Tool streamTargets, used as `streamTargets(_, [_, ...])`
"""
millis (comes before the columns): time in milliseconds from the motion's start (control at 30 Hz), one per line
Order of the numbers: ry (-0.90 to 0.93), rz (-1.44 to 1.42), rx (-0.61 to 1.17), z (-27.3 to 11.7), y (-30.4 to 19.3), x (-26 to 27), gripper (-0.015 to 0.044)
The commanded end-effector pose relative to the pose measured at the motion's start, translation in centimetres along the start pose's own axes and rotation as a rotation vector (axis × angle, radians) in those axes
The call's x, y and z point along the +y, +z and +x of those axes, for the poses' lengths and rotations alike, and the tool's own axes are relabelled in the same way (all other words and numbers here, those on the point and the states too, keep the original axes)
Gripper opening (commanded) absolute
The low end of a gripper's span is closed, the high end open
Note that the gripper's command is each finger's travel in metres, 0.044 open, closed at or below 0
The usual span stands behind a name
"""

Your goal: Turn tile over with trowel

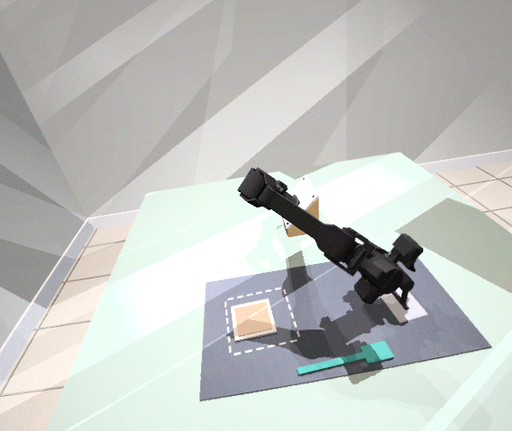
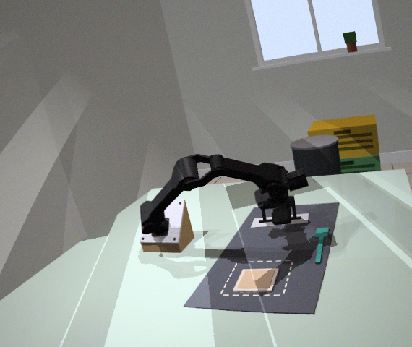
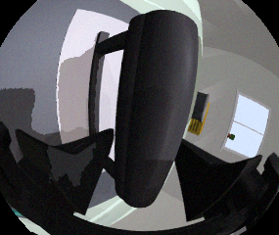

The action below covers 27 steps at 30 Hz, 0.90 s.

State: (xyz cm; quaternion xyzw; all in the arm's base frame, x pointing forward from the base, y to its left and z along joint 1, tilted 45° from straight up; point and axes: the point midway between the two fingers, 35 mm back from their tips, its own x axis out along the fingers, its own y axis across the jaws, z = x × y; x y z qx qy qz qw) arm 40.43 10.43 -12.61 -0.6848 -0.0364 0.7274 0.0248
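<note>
The tile [image 1: 253, 319] [image 2: 257, 279] lies flat inside the dashed outline [image 1: 229, 331] [image 2: 253, 295], peach face with a pale border upward. Its underside is hidden. The trowel's pale blade [image 1: 416, 306] [image 2: 256, 223] [image 3: 74, 46] looks flat on the mat [image 1: 219, 371] [image 2: 232, 244], at the end away from the tile. Its thick black handle [image 3: 156, 88] stands above the blade on thin black arms. My gripper [image 3: 145, 137] is open, with its two fingers on either side of the handle. The finger gap is hard to see in the top and exterior views.
A flat teal tool [image 1: 331, 364] [image 2: 320, 244] lies along the mat's edge, near the gripper. The arm's base block [image 1: 311, 217] [image 2: 186, 228] stands on the table beside the mat. A grey drum [image 2: 316, 158] and yellow and green boxes [image 2: 359, 138] stand beyond the table.
</note>
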Motion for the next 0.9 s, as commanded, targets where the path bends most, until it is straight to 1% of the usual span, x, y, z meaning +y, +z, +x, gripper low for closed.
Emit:
streamTargets(0, [-0.004, -0.001, -0.001, 0.0, 0.0, 0.0, 0.03])
streamTargets(200, [-0.004, -0.001, -0.001, 0.0, 0.0, 0.0, 0.03])
streamTargets(267, [-0.004, -0.001, -0.001, -0.5, 0.0, 0.0, 0.03])
streamTargets(467, [0.0, 0.0, -0.001, -5.4, 0.0, 0.0, 0.03])
streamTargets(600, [0.0, 0.0, 0.0, -6.2, 0.1, -0.2, 0.03])
streamTargets(667, [-0.001, 0.0, 0.001, -7.9, 1.2, -1.8, 0.03])
streamTargets(800, [-0.005, 0.0, 0.004, -12.4, 5.0, -6.0, 0.03])
streamTargets(867, [-0.006, 0.0, 0.004, -13.2, 5.8, -6.7, 0.03])
